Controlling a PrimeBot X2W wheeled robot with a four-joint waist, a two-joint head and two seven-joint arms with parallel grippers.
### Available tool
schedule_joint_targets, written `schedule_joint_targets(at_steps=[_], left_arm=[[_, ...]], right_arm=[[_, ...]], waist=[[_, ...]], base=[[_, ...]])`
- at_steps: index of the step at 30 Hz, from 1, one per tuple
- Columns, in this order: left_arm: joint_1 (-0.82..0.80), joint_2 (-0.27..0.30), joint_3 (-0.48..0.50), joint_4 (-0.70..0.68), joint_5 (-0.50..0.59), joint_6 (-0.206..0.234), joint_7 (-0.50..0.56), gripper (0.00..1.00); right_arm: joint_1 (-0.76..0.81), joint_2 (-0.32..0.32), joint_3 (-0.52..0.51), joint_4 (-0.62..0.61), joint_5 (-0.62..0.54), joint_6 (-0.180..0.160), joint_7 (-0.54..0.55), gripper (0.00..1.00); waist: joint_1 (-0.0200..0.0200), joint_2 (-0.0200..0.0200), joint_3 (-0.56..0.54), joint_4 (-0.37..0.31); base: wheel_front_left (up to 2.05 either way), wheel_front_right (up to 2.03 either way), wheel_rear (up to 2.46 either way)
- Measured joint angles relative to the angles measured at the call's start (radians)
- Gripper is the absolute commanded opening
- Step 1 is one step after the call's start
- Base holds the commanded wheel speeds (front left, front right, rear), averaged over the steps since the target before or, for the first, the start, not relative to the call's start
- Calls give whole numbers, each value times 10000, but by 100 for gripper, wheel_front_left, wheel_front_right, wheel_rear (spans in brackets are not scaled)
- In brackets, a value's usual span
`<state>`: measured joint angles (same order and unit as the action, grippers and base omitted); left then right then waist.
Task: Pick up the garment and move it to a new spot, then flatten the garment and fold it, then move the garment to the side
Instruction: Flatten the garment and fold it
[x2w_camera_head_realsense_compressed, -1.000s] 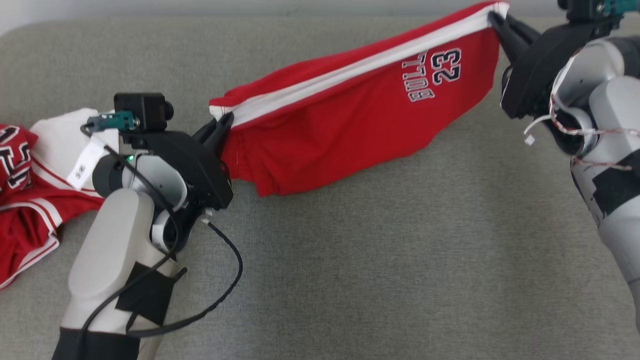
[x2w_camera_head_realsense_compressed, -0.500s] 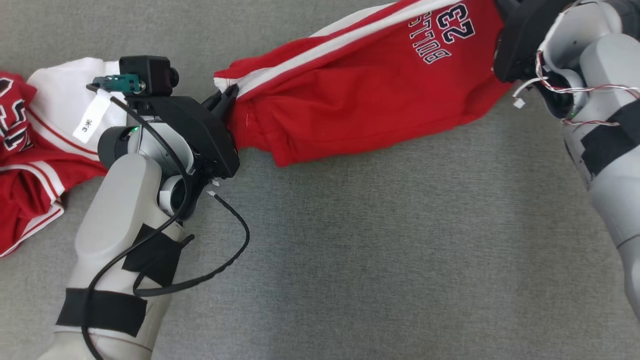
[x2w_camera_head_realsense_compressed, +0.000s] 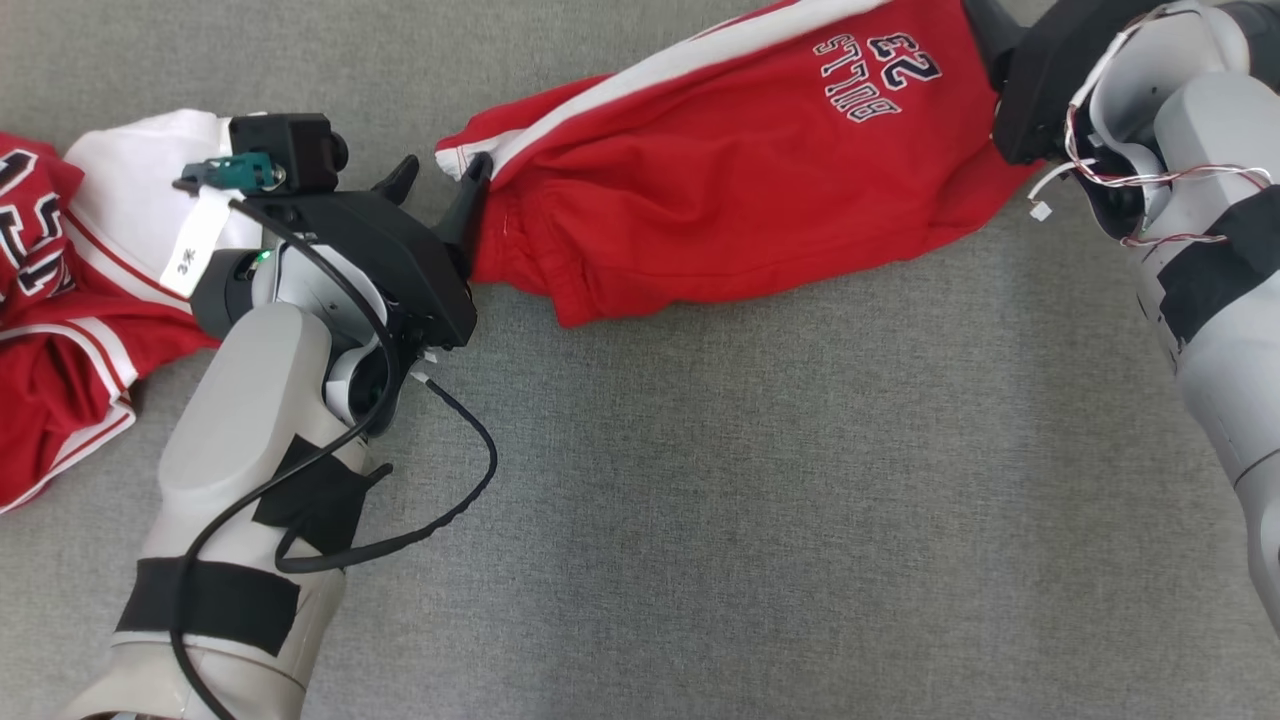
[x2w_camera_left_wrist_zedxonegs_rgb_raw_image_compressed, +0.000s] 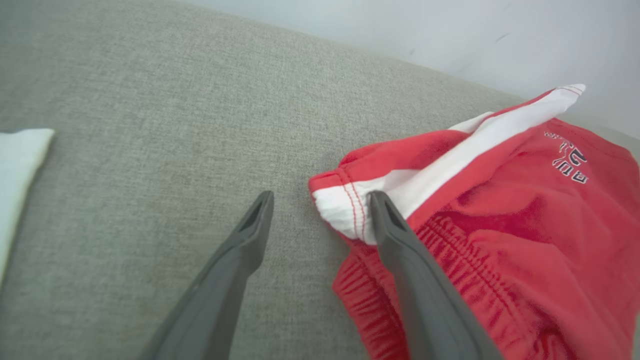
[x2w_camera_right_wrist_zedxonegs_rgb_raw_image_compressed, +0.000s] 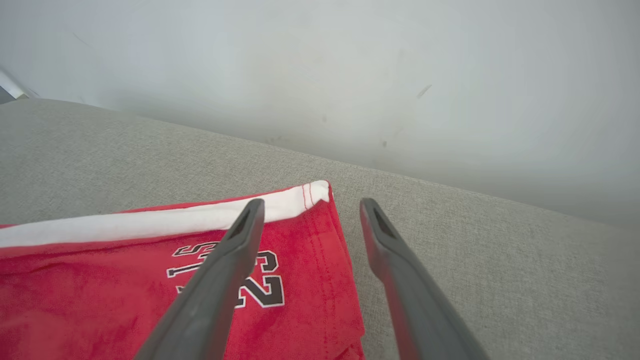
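The garment (x2w_camera_head_realsense_compressed: 740, 200), red shorts with a white side stripe and "BULLS 23" print, lies stretched across the grey cloth surface (x2w_camera_head_realsense_compressed: 750, 480). My left gripper (x2w_camera_head_realsense_compressed: 437, 185) is open at its left corner. In the left wrist view that gripper (x2w_camera_left_wrist_zedxonegs_rgb_raw_image_compressed: 322, 197) has the white-banded corner (x2w_camera_left_wrist_zedxonegs_rgb_raw_image_compressed: 345, 200) lying loose between its fingers, with the garment (x2w_camera_left_wrist_zedxonegs_rgb_raw_image_compressed: 500, 225) spreading off to the right. My right gripper (x2w_camera_head_realsense_compressed: 985, 25) is at the garment's right end. The right wrist view shows that gripper (x2w_camera_right_wrist_zedxonegs_rgb_raw_image_compressed: 312, 202) open above the printed corner (x2w_camera_right_wrist_zedxonegs_rgb_raw_image_compressed: 310, 250), apart from the cloth.
A second red and white garment (x2w_camera_head_realsense_compressed: 60, 300) lies bunched at the left edge, just behind my left forearm (x2w_camera_head_realsense_compressed: 240, 450); its white part (x2w_camera_left_wrist_zedxonegs_rgb_raw_image_compressed: 15, 165) shows in the left wrist view. A pale wall (x2w_camera_right_wrist_zedxonegs_rgb_raw_image_compressed: 350, 75) rises behind the surface's far edge.
Both grippers have opened and let go of the garment, which has sunk flatter onto the surface. The head camera has tilted down, so the whole picture shifted up.
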<state>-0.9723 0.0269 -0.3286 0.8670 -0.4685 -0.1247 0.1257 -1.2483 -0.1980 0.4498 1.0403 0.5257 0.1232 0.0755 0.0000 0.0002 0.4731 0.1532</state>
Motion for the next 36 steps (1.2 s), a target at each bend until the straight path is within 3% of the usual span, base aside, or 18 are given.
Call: schedule_joint_targets(at_steps=[7,21,36], left_arm=[[156,-12,-59,174,2,0,-1195,100],[2050,13,-481,-468,61,15,-3131,100],[1933,23,-2063,-384,-508,384,-3064,100]], right_arm=[[521,-144,12,314,109,2,-940,100],[2328,-497,623,303,188,4,-1987,100],[2321,56,859,713,286,4,-1973,100]], waist=[[0,0,-509,-49],[-2,-3,-1539,-291],[-1,-2,-1092,-345]], base=[[0,0,0],[0,0,0],[0,0,0]])
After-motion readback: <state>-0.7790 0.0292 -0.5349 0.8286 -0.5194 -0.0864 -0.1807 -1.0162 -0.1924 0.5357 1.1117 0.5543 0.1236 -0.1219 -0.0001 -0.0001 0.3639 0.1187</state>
